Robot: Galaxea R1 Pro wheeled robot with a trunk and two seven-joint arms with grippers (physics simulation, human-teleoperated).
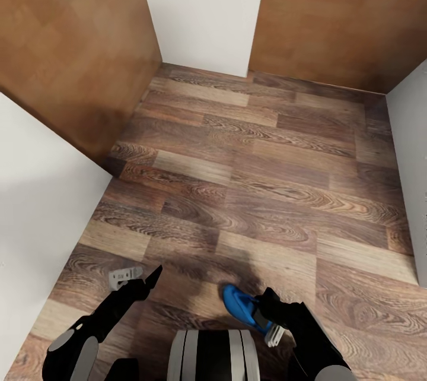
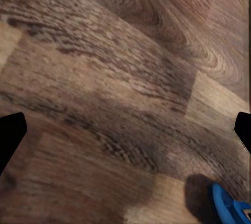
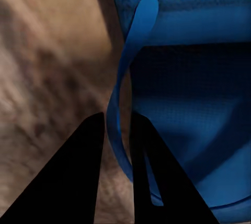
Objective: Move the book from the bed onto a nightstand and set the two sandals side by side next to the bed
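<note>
Sandal is riding in the right gripper as the robot is facing a corner of wood-plank floor between tan doors and white walls.
Largest to smallest: floor is filling the scene; the blue sandal is hanging at near right, its long axis running left and away from the claw. In the right wrist view the fingers are pinching its strap. Left gripper, near left, is standing spread and carrying nothing, beside the sandal but apart.
</note>
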